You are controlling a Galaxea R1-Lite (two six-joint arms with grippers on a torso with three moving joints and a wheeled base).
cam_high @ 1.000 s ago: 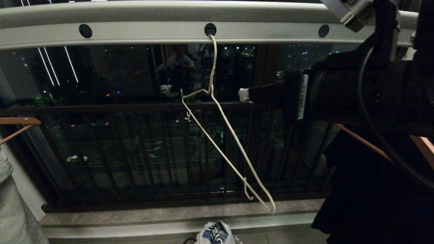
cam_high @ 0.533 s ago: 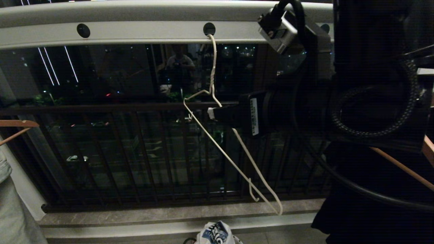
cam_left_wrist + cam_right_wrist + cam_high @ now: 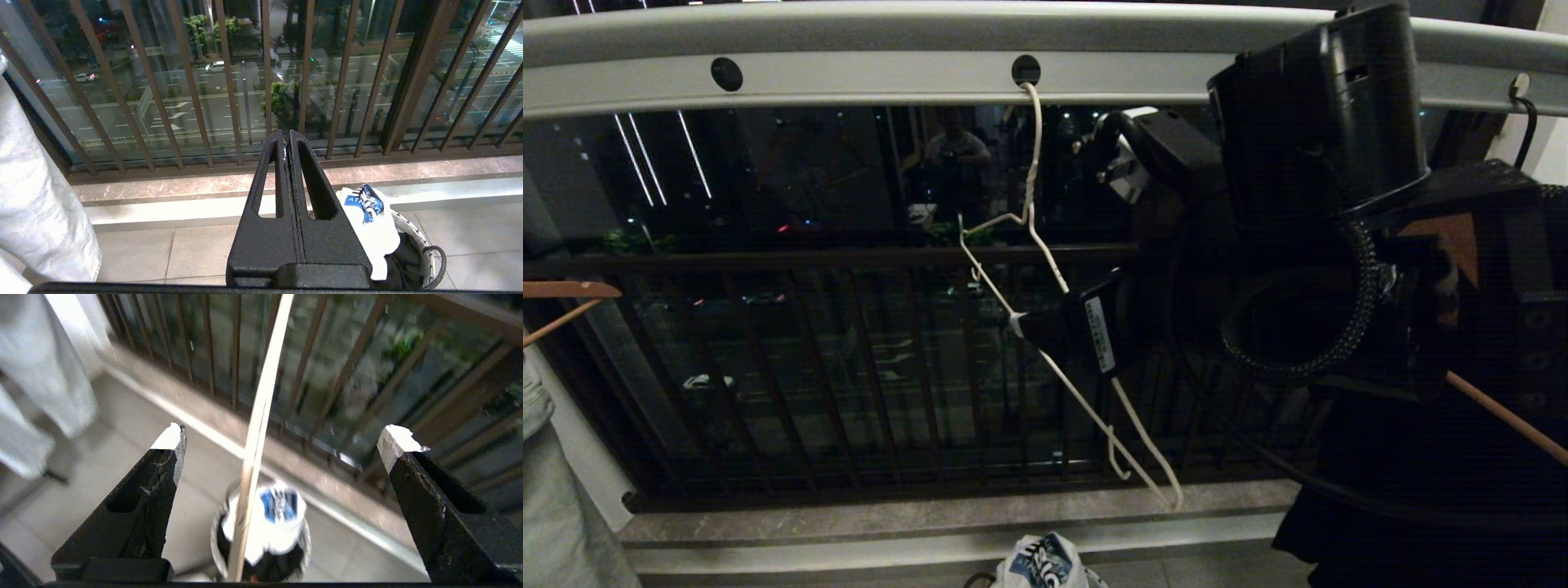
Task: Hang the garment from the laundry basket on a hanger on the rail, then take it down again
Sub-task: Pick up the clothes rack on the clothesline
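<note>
The white wire hanger hangs tilted from a hole in the pale grey rail. My right gripper is open wide and straddles the hanger's sloping wire. That wire runs between the white-tipped fingers without touching either. Far below, the white garment with its blue shield print lies on top of the round laundry basket. Well above the basket and the garment, my left gripper is held shut on nothing, pointing at the balcony bars.
Dark balcony bars and a stone sill stand behind the hanger. A wooden hanger with a pale garment hangs at left. At right a black garment hangs on another wooden hanger. The glass reflects a person.
My right arm swung left and down, from beside the hanger's neck to over its sloping wire. Its fingers spread wider. The hanger swayed slightly.
</note>
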